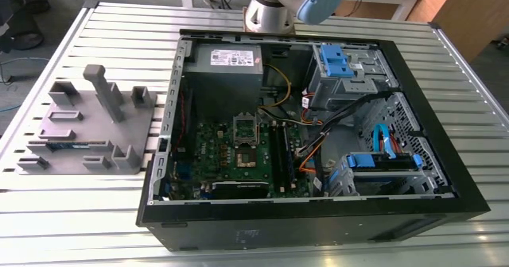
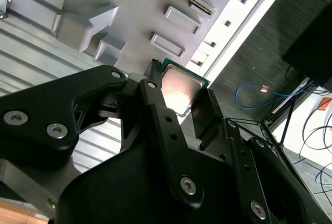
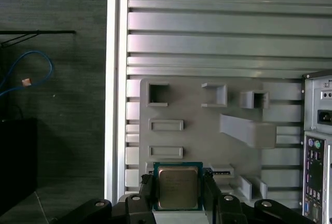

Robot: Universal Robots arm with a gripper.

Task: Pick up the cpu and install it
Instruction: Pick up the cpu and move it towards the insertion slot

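So the one cpu [image 3: 178, 186] sits right between the two black fingers [image 3: 148, 194] of the gripper [image 3: 179, 199] in the first wrist view. There's a finger on each opposite edge and the jaws are closed down to the chip's width, so it's properly clamped. The silvery lid faces the camera. There's faint print on it, but I can't make it out. It's held up clear of the single gray parts tray [image 3: 197, 130], over one edge of it. In the exterior view that tray holds one green memory stick [image 1: 68, 145]. The tray sits on the slatted metal table [image 1: 80, 219] beside one open computer case [image 1: 318, 225]. Inside the case are the motherboard [image 1: 214, 154] and a power supply [image 1: 230, 61] with a white sticker I can't read. Out past the table, one blue cable [image 3: 26, 73] loops on the floor.
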